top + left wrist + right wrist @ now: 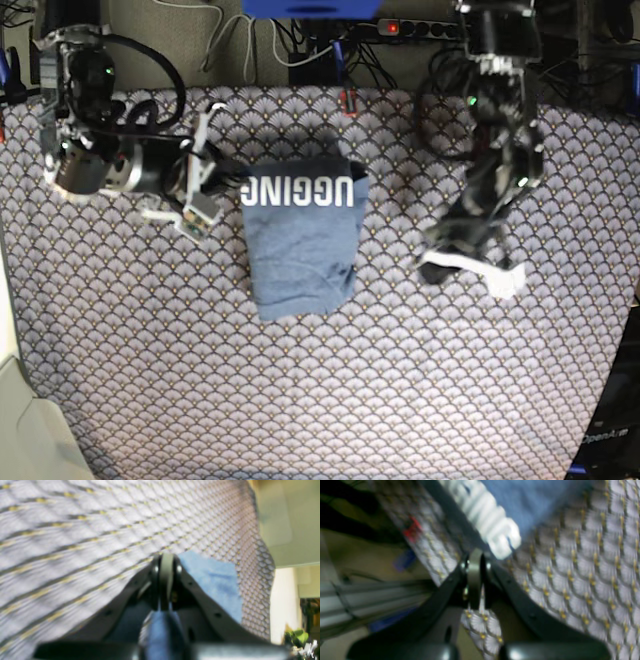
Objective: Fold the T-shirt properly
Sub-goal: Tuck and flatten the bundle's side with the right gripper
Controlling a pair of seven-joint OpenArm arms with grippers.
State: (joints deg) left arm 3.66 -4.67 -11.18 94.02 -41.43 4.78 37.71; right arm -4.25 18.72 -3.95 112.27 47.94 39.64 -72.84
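Observation:
The slate-blue T-shirt (pixel 300 240) lies folded into a narrow rectangle on the middle of the tablecloth, with its white lettering (pixel 297 190) across the far end. My right gripper (pixel 228 170) is at the shirt's far left corner. In the right wrist view its jaws (pixel 475 565) stand together, with the lettering (pixel 490 527) just beyond the tips; I cannot tell whether they touch it. My left gripper (pixel 468 260) is well to the right of the shirt. In the left wrist view it (pixel 166 565) is shut and empty, and the shirt (pixel 215 585) shows beyond it.
The fan-scale tablecloth (pixel 330 400) covers the whole table. A small red item (pixel 347 100) lies at its back edge. A power strip (pixel 420 28) and cables run behind the table. The table's edge and a pale piece of furniture show at bottom left (pixel 15 420).

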